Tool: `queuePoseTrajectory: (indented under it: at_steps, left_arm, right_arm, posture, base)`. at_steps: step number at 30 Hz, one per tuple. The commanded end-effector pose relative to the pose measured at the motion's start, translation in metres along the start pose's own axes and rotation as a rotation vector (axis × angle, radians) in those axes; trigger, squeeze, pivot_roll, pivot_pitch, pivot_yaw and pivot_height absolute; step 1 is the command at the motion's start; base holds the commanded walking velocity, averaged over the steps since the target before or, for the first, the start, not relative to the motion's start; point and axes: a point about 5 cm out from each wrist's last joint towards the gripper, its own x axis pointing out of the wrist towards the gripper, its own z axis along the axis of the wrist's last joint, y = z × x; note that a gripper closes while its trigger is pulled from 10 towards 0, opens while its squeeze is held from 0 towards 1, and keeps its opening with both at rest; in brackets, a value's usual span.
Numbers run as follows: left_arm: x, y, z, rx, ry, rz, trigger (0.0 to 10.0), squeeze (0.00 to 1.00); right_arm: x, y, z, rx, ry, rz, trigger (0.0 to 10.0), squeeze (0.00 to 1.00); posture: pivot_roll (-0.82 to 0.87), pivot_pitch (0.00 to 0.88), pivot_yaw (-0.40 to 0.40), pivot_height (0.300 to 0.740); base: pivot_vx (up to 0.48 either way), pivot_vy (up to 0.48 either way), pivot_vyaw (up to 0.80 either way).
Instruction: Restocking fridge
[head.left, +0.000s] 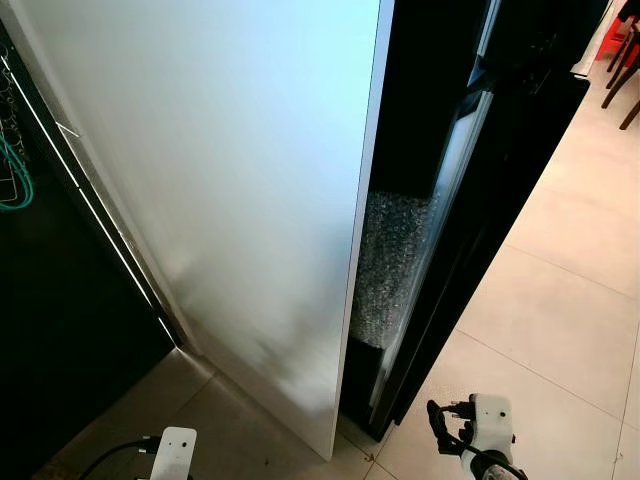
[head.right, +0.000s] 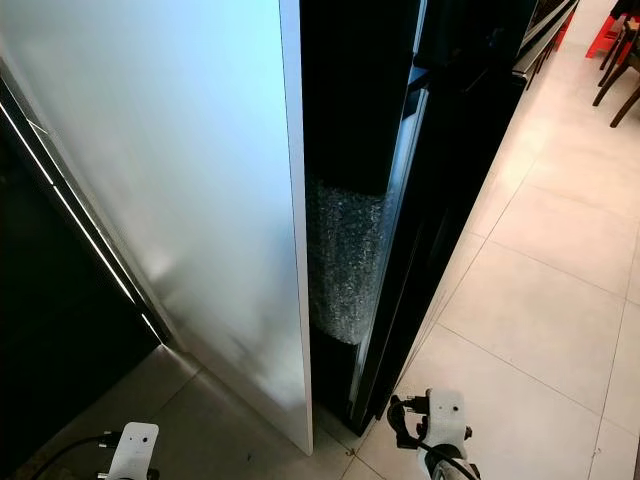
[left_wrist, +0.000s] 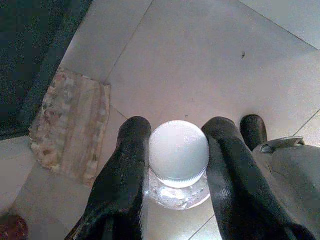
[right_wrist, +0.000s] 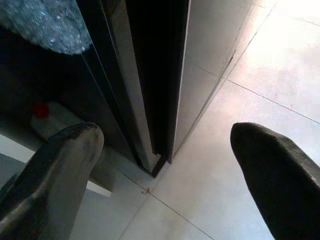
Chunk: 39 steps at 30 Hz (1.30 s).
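One clear plastic bottle with a white ribbed cap sits clamped in your left gripper — right gripper spread, empty.
Likely light but slick and squashy — keep hold just under the cap, judging by the pinch.

left wrist: our white housing, rounded, black cable trailing off
right wrist: our white housing, dark screw hole, black cables looped beside
fingers: ours are long, black, rounded tips, slightly glossy

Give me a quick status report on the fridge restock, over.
Left end effector shut on white-capped bottle. Right end effector open, low by the fridge door. Door wide open.
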Motion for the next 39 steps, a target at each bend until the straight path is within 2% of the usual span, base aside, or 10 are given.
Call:
queuePoseTrajectory:
  at_steps: [1,9,14,17,23,31,33,34,37,39]
  left_arm:
    - [-0.001,0.0,-0.008,0.022,0.023,-0.002,10.0,0.0]
    - [-0.001,0.001,-0.01,0.015,0.028,-0.001,10.0,0.0]
    - [-0.001,0.002,-0.009,0.015,0.026,0.001,10.0,0.0]
    - [-0.001,0.002,-0.009,0.017,0.027,0.001,10.0,0.0]
    - [-0.001,0.003,-0.009,0.014,0.027,0.005,10.0,0.0]
    - [-0.001,0.003,-0.01,0.012,0.028,0.006,10.0,0.0]
    - [-0.001,0.003,-0.01,0.012,0.028,0.005,10.0,0.0]
    - [-0.001,0.003,-0.01,0.011,0.028,0.005,10.0,0.0]
    - [-0.001,0.003,-0.01,0.011,0.028,0.006,10.0,0.0]
    - [-0.001,0.004,-0.01,0.009,0.028,0.011,10.0,0.0]
  right_arm:
    - [0.001,0.001,0.002,0.007,-0.013,0.004,10.0,0.0]
    - [0.003,0.008,0.001,-0.018,0.03,0.137,10.0,0.0]
    - [0.002,0.003,0.0,0.047,0.016,0.045,10.0,0.0]
    - [0.001,0.001,0.0,0.017,0.016,0.014,10.0,0.0]
    - [0.002,0.003,0.005,0.035,-0.033,0.056,10.0,0.0]
    - [-0.003,-0.011,0.01,-0.114,-0.1,-0.204,10.0,0.0]
    - [0.02,-0.011,0.058,-0.149,-0.216,-0.242,10.0,0.0]
    - [0.025,-0.011,0.091,-0.283,-0.36,-0.293,10.0,0.0]
    - [0.015,-0.007,0.103,-0.401,-0.544,-0.317,10.0,0.0]
    - [0.009,-0.002,0.088,-0.346,-0.537,-0.337,10.0,0.0]
  posture:
    - [0.05,0.0,-0.007,0.74]
    - [0.06,0.0,-0.009,0.74]
    - [0.06,0.0,-0.009,0.74]
    - [0.06,0.002,-0.009,0.74]
    - [0.06,0.005,-0.008,0.74]
    - [0.06,0.007,-0.011,0.74]
    - [0.06,0.007,-0.011,0.74]
    - [0.06,0.008,-0.012,0.74]
    - [0.06,0.008,-0.012,0.74]
    - [0.06,0.009,-0.012,0.74]
  base:
    - [0.0,0.0,0.0]
    - [0.0,0.0,0.0]
    - [0.0,0.0,0.0]
    - [0.0,0.0,0.0]
    - [0.0,0.0,0.0]
    - [0.0,0.0,0.0]
    - [0.0,0.0,0.0]
    - [0.0,0.0,0.0]
    - [0.0,0.0,0.0]
    - [0.0,0.0,0.0]
